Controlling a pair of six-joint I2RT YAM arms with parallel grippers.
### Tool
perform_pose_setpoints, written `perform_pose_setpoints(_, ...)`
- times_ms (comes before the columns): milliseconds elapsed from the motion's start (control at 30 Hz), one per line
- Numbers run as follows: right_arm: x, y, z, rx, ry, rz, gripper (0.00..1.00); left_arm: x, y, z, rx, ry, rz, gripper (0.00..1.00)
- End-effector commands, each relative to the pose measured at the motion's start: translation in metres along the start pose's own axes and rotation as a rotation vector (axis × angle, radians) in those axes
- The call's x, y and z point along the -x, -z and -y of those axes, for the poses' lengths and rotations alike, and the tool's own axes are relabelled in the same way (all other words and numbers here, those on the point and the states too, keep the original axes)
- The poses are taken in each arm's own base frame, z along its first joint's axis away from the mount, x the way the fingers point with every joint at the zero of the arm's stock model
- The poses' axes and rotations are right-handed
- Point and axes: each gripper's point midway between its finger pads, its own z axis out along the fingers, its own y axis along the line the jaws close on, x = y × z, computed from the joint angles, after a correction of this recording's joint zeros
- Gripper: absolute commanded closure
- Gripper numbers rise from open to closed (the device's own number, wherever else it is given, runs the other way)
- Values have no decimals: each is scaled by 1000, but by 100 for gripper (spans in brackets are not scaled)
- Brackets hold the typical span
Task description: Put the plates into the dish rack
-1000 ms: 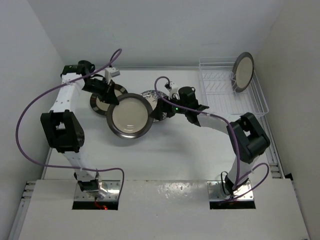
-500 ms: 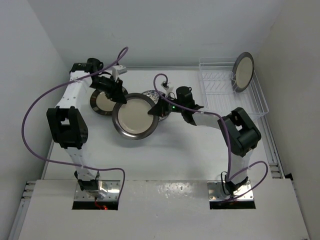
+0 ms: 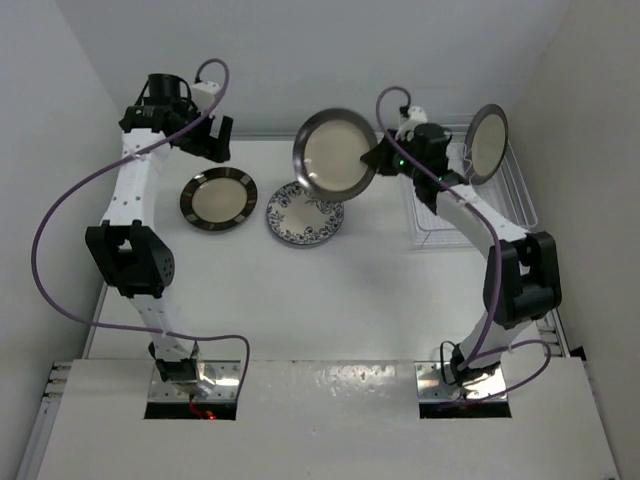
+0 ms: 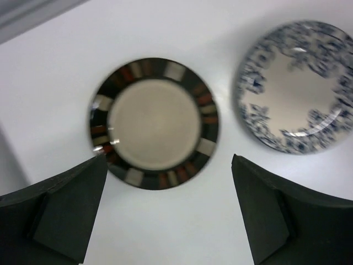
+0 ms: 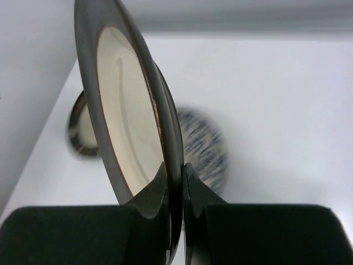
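The left claw [image 4: 168, 160] hangs wide open and empty above the far left of the table [image 3: 330, 290]. Below it a striped-rim plate [image 3: 218, 199] lies flat, with a blue flowered plate [image 3: 305, 212] just to its right. Further right, the right claw [image 5: 175, 182] is clamped on the rim of a dark-rimmed plate [image 3: 336, 151], held on edge in the air left of the dish rack [image 3: 522, 205]. A fourth plate [image 3: 486, 143] stands upright in the rack's far right corner.

four plates: three dark-rimmed with cream centres, namely the held plate [image 3: 335, 150], the racked plate [image 3: 487, 143] and the table plate [image 3: 218, 199], plus one blue floral plate [image 3: 305, 212]; one dish rack [image 3: 523, 197]; two arms, left arm [image 3: 128, 200] and right arm [image 3: 480, 215]
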Motion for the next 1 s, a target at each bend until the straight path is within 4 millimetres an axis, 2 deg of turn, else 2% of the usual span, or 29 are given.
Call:
perform_pose_setpoints(0,155,53,-1,-126,167,361,100,9,19,-45,234,57,25,0)
perform_pose_setpoints(33,167,62,15,-180,198,377,100,3,17,-48,237,66,12,0)
perform_pose_setpoints(67,199,79,14,-224,249,436,100,-2,14,-47,233,70,-1,0)
perform_pose_setpoints(100,207,89,50,-333,240,436,100,-12,10,-51,233,83,-22,0)
perform_pose_setpoints(167,221,103,73,-436,309,438,100,-21,4,-48,215,89,-45,0)
perform_pose_setpoints(200,248,130,95,-543,320,498,100,-27,3,-51,217,99,-56,0)
perform_pose_setpoints(233,250,131,103,-576,331,493,100,-30,1,-50,215,101,-65,0)
perform_pose_setpoints(300,275,168,141,-764,421,515,100,-36,1,-54,217,101,-78,0)
perform_pose_setpoints(333,283,174,149,-813,478,506,100,-44,-3,-57,217,112,-96,0)
perform_pose_setpoints(367,290,186,166,-889,525,489,100,-50,-3,-62,221,115,-107,0)
perform_pose_setpoints(400,293,192,173,-927,561,473,100,-50,-3,-62,221,115,-107,0)
perform_pose_setpoints(433,297,192,179,-947,574,468,100,-59,-7,-67,222,132,-130,0)
perform_pose_setpoints(467,296,197,194,-985,586,448,100,-62,-5,-72,230,141,-130,0)
perform_pose_setpoints(500,300,199,197,-1003,609,443,100,-65,-7,-71,226,144,-140,0)
perform_pose_setpoints(567,297,201,216,-1050,629,418,100,-73,-10,-74,226,156,-157,0)
perform_pose_setpoints(600,298,200,218,-1052,630,417,100,-74,-8,-78,232,163,-157,0)
perform_pose_setpoints(667,286,193,234,-1065,619,378,100,-77,-11,-78,229,165,-165,0)
perform_pose_setpoints(833,263,179,253,-1099,616,333,100,-82,-12,-84,240,174,-177,0)
perform_pose_setpoints(967,253,167,265,-1118,623,306,100,-82,-12,-84,239,165,-178,0)
